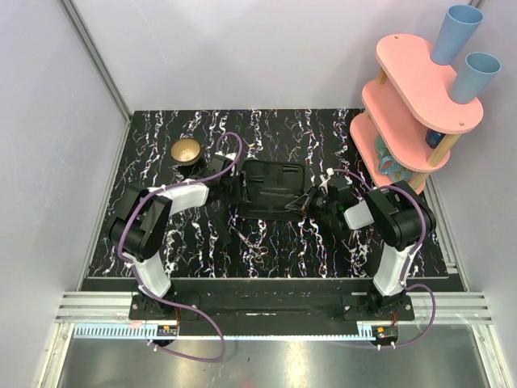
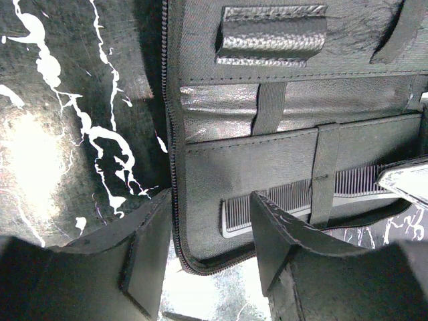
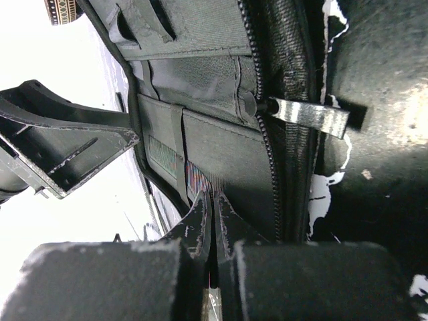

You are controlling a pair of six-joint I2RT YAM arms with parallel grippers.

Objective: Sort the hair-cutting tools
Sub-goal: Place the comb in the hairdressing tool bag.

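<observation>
The black case (image 1: 271, 190) lies open mid-table. A small pair of scissors (image 1: 242, 236) (image 1: 261, 251) lies on the table just in front of it. My left gripper (image 1: 232, 183) is open at the case's left edge; in the left wrist view (image 2: 210, 200) its jaws straddle the zipped corner of the case (image 2: 200, 167). A grey comb (image 2: 287, 200) sits under a strap in the case pocket. My right gripper (image 1: 311, 200) is at the case's right side; in the right wrist view (image 3: 212, 195) its jaws are pressed together on the comb's end (image 3: 196, 179).
A brass bowl (image 1: 187, 150) stands behind the left gripper. A pink shelf (image 1: 416, 105) with blue cups (image 1: 455, 32) stands at the back right. The case's zipper pull (image 3: 311, 115) sticks out over the table. Walls close in the left and back.
</observation>
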